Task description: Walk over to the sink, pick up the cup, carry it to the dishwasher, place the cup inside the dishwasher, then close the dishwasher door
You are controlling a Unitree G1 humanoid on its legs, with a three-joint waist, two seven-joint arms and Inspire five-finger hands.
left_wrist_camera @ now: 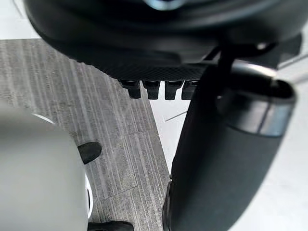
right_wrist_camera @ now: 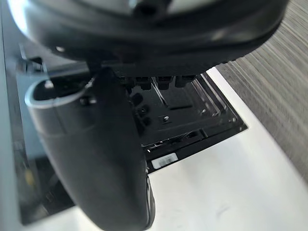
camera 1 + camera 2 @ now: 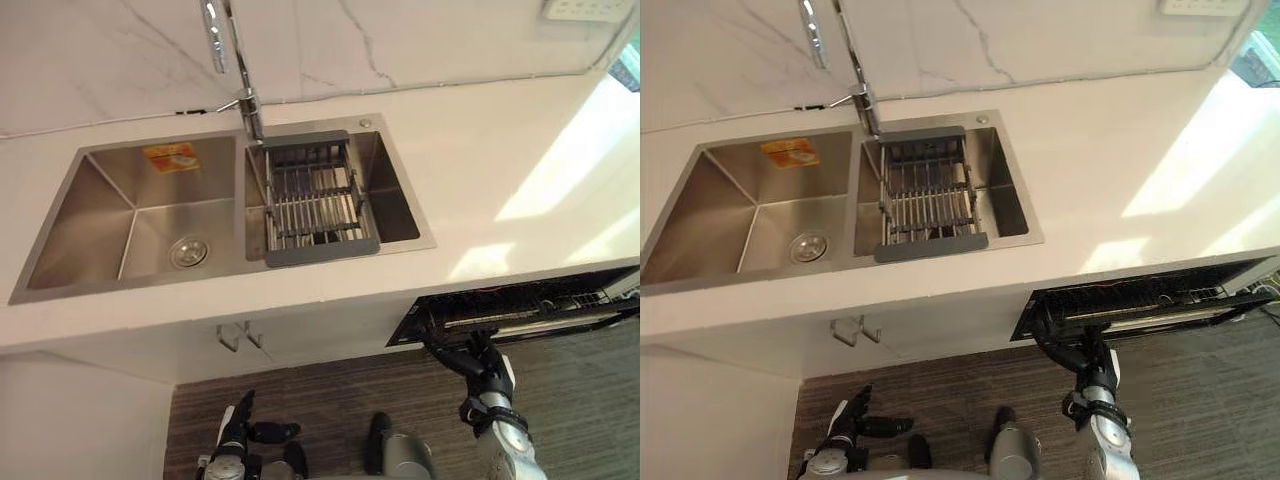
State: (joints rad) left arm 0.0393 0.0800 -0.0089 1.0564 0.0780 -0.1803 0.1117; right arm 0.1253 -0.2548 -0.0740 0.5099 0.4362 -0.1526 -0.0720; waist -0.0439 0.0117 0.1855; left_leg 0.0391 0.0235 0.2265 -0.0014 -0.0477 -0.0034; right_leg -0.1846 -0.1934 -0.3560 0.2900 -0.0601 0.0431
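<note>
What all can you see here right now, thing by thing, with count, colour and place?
sink: one, steel, two basins, set in the counter
faucet: one, chrome, behind the divider between the basins
drain rack: one, grey, across the right basin
sticker: one, orange, back wall of the left basin
drain: one, steel, floor of the left basin
counter: one, white, around the sink
cabinet handles: two, metal, below the sink
dishwasher: one, dark, open under the counter at right
floor: grey, striped
left hand: dark, low over the floor
right hand: dark, at the dishwasher's open front
</note>
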